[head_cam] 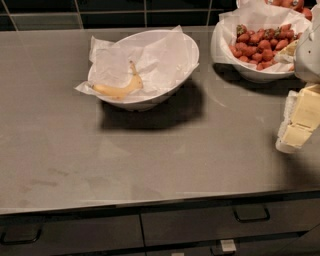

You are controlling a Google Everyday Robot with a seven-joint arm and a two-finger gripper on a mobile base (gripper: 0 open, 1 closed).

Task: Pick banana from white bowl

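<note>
Inside white bowl [150, 104] lies banana [120, 89]; hand [296, 131] at right edge.

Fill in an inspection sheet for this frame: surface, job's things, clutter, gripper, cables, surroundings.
Surface: grey countertop, faint smudges front left.
Job's things: banana lies on crumpled paper inside the white bowl, stem pointing toward the back.
Clutter: strawberry bowl, paper-lined, at back right.
Grippers: gripper at the right edge above the counter, well away from the banana.
Cables: nothing seen.
Surroundings: dark tiled wall behind; drawers with handles below.
</note>
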